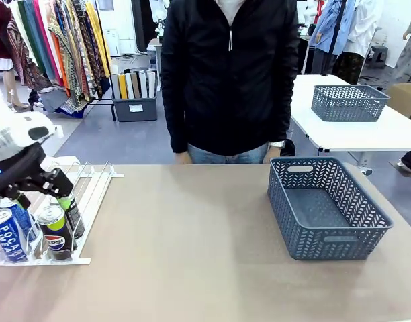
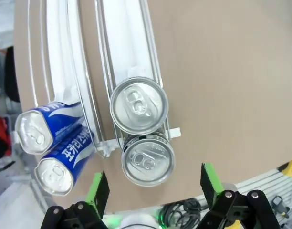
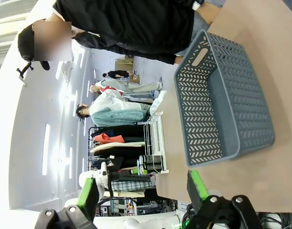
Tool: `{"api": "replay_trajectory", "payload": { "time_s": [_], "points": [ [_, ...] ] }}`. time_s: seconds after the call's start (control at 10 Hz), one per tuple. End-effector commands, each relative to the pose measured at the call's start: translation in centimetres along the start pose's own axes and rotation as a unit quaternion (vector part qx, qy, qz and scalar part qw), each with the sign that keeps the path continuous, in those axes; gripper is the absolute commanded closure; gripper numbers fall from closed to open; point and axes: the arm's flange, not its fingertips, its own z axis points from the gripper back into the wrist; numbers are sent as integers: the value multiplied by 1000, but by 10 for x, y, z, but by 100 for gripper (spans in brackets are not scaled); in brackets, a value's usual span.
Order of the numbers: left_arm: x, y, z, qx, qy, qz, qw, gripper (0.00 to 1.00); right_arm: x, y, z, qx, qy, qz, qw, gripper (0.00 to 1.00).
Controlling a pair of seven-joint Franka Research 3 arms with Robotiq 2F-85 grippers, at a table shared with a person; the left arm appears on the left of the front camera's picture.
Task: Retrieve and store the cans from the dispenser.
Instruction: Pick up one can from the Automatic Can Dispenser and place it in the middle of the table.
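1. Beige table [image 1: 192, 255] spans the foreground. Clothes racks [image 1: 64, 40] fill the room behind it. A person [image 1: 229, 74] in a black jacket stands at the far edge, beyond the dispenser and off to its right.
2. The dispenser [image 1: 95, 184], a white rack of wire rails, lies at the robot's left end of the table. Its low end points toward the robot.
3. Four cans sit at the dispenser's low end. Two blue Pocari Sweat cans [image 1: 7, 235] share an outer lane. Two black Pepsi cans [image 1: 56, 231] stand in the lane just beside it, on the side nearer the table's middle. In each lane one can stands close behind the other.
4. The left gripper [image 2: 153, 186] hovers over the dispenser's low end with its jaws spread wide, holding nothing. In the left wrist view, the silver top of the foremost Pepsi can [image 2: 147, 161] lines up with the gap between the green pads [image 2: 98, 188].
5. A grey-blue mesh basket [image 1: 326, 208] rests well apart from the dispenser, toward the robot's right.
6. The right gripper [image 3: 142, 193] is far from the dispenser, on the basket's side of the table. Its jaws are also spread, with nothing between them.
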Motion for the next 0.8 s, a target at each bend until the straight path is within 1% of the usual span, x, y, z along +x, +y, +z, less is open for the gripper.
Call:
{"api": "replay_trajectory", "payload": {
  "time_s": [0.0,0.2,0.3,0.7],
  "points": [
    [5,-1,-16,20,30,20,999,0,-3,0,4,-6,7,5,1000,0],
    [9,-8,-39,31,67,15,997,0,-3,0,4,-6,7,5,1000,0],
    [12,-9,-47,34,74,18,997,0,-3,0,4,-6,7,5,1000,0],
    [20,-7,-57,33,71,34,996,0,-3,0,4,-6,7,5,1000,0]
  ]
}}
